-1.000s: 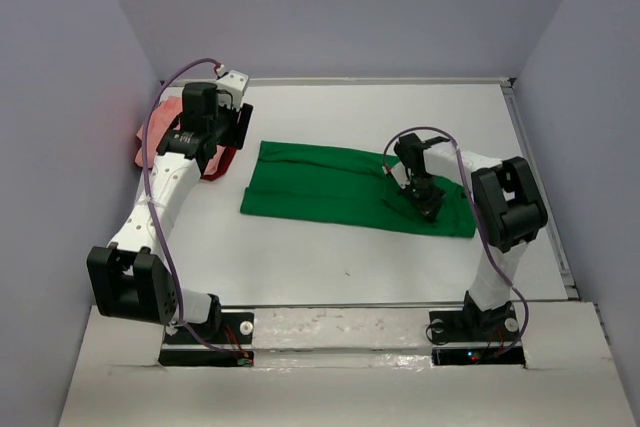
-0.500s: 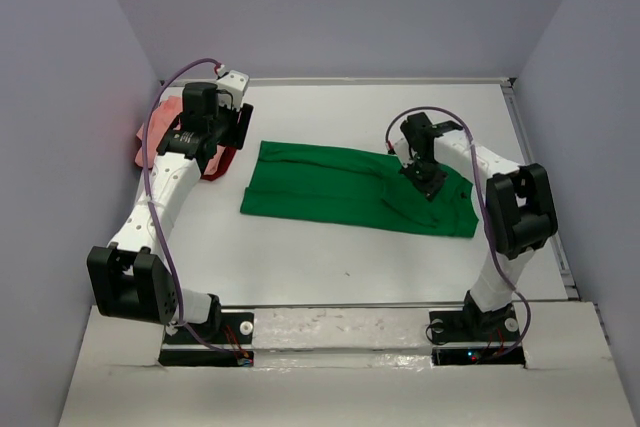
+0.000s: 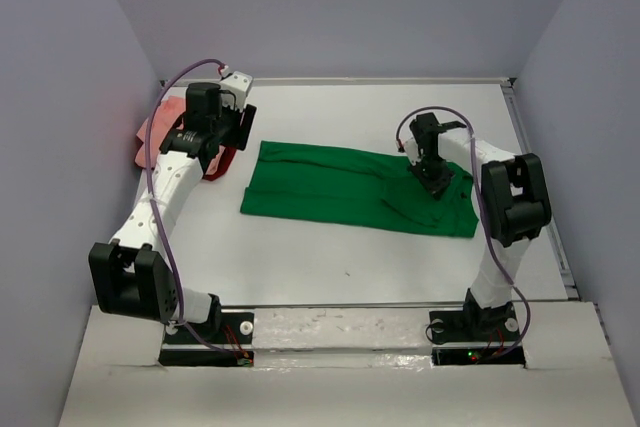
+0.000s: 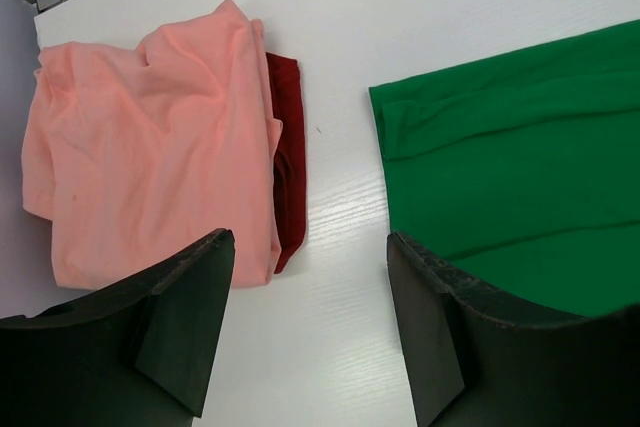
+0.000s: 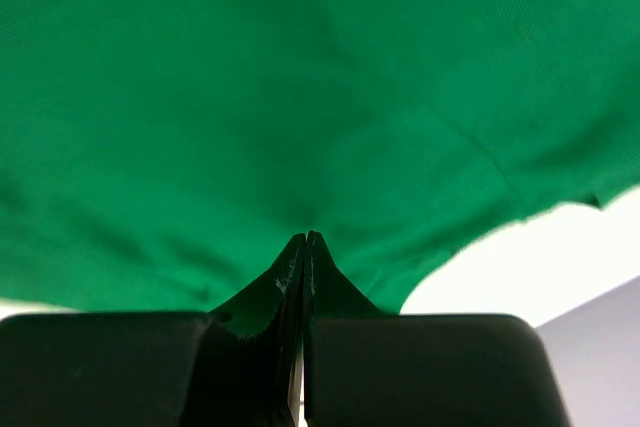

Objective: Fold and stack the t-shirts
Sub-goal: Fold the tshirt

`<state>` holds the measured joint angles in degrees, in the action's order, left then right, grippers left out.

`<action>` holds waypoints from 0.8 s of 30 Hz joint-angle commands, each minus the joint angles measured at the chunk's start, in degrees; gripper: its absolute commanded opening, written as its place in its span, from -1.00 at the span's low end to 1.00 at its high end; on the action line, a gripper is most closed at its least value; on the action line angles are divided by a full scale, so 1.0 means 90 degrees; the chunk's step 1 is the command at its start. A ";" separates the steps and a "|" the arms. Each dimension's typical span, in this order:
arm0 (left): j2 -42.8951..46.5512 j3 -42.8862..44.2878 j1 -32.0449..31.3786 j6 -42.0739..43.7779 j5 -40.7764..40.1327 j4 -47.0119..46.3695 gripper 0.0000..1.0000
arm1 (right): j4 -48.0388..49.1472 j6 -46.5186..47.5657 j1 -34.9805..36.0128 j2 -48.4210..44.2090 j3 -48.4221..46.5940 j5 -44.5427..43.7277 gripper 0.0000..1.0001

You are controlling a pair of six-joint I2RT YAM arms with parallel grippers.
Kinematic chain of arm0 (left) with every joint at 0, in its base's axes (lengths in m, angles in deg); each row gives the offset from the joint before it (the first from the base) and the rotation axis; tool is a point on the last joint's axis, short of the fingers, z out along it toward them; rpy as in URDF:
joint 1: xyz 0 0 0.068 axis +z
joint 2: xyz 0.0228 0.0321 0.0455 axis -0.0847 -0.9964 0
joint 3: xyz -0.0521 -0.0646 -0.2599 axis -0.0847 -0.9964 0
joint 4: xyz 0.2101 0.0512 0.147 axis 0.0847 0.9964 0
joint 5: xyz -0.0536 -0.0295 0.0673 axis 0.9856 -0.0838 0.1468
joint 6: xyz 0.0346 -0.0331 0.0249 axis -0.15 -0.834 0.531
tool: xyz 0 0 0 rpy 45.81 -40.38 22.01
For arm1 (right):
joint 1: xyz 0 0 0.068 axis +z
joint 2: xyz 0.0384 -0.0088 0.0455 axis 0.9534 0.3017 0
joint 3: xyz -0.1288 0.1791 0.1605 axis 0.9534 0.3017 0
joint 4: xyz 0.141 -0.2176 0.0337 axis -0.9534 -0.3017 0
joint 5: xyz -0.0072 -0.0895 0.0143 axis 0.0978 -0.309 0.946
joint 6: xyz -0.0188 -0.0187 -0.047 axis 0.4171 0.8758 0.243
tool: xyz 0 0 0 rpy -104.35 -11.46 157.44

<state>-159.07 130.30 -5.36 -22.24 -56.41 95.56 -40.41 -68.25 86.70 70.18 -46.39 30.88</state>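
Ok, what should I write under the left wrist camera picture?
Open left gripper hovers above the table, between a salmon-pink shirt with dark red cloth under its edge and the green t-shirt.

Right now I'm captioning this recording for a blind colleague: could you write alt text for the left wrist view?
A crumpled salmon-pink t-shirt lies at left on a white table, overlapping a dark red cloth; a flat green t-shirt fills the right. The left claw, open, hangs over the bare strip between them, its black fingers at the bottom edge.
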 commanded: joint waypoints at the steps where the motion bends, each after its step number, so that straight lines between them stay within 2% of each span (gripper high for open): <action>1: -0.0067 -0.0027 -0.0046 0.0021 0.0041 -0.0168 0.47 | 0.0446 0.0004 -0.0178 0.0435 0.0073 -0.0017 -1.00; 7: -0.0155 0.0002 -0.0095 0.0021 -0.0027 -0.0158 0.47 | 0.0563 0.0053 -0.0461 0.0836 -0.0122 -0.0134 -1.00; 14: -0.0272 0.0041 -0.0115 0.0021 -0.0057 -0.0158 0.47 | 0.0534 0.0209 -0.0735 0.1441 -0.0883 -0.0339 -1.00; 24: -0.0585 0.0070 -0.0163 0.0021 -0.0291 -0.0168 0.47 | 0.0056 0.0384 -0.0794 0.2700 -0.3128 -0.0057 -1.00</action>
<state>-163.42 130.30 -6.06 -22.24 -58.05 95.37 -42.87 -65.62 79.84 90.05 -69.27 26.64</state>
